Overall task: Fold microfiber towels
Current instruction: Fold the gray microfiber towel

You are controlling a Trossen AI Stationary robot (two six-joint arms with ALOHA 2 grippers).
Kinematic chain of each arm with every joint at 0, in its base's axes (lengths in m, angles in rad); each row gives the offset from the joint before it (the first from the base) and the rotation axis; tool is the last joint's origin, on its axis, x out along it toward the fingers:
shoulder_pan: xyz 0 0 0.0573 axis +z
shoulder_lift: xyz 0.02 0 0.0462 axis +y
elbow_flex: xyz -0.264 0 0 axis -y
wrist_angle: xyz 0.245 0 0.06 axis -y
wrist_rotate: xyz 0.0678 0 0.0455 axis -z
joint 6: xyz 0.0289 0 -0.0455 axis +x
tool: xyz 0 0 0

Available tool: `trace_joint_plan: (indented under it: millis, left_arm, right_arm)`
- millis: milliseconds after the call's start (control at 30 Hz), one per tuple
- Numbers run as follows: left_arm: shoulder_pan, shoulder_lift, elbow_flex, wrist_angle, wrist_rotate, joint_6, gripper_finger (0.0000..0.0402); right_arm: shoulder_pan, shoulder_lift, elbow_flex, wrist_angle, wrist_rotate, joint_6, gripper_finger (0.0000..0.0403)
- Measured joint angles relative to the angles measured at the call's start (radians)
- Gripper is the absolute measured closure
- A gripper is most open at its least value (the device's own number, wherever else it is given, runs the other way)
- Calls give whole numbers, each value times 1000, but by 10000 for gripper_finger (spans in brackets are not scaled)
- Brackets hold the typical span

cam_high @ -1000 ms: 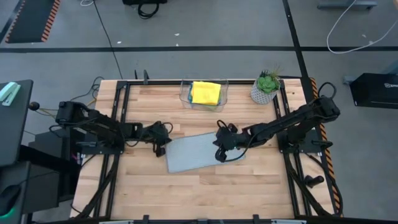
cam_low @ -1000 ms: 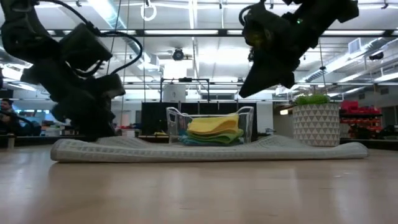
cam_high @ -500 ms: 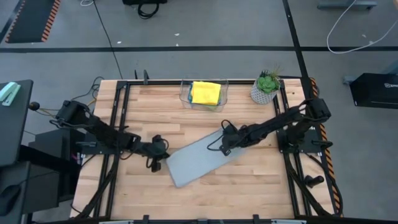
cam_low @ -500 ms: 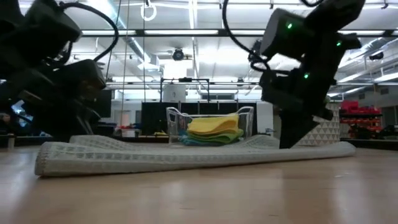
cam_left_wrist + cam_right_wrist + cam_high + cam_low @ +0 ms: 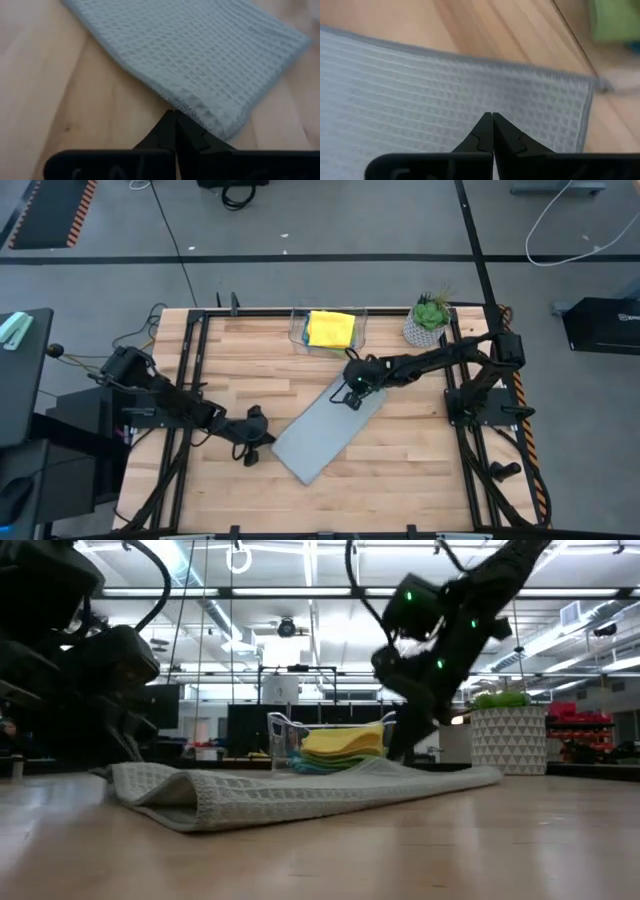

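A grey microfiber towel [image 5: 325, 430], folded into a long rectangle, lies flat and slanted on the table, one short end near-left and the other far-right. My left gripper [image 5: 252, 450] is shut at the left corner of the near end. My right gripper [image 5: 350, 393] is shut and stands on the far end. Yellow, green and light blue towels [image 5: 340, 748] lie folded and stacked in a clear bin [image 5: 300, 335] at the far edge. My left gripper meets the towel's hemmed edge [image 5: 182, 102] close to the near-end corner with its shut fingertips, slanting down from the table's left. Whether a layer is caught between the fingers cannot be told. The towel lies on the wood. My right gripper sets its shut fingertips down on the towel's top face [image 5: 492, 107] near the far end, slanting down from the right. The cloth stays flat on the table under them [image 5: 400, 755].
A potted plant in a white patterned pot [image 5: 427, 320] stands at the far right, close to the right arm. Bare wood stretches along the near side of the table [image 5: 400, 490]. Black frame rails [image 5: 190, 380] run along both sides.
The towel has turned flat on the table from lying crosswise to slanting: its left end slid toward the near edge, its right end toward the far edge. My left gripper went nearward with it; my right gripper went down and toward the bin. Both stayed shut.
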Motion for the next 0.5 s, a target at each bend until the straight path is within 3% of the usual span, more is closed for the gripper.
trace_joint_plan:
  millis: [267,500]
  left_arm:
    - [-35,-94,0,-130,10,35,397]
    - [-24,-111,5,-248,-1,28,394]
  right_arm:
    - [196,-57,99,-21,-3,-5,399]
    - [400,-30,142,-7,124,135,399]
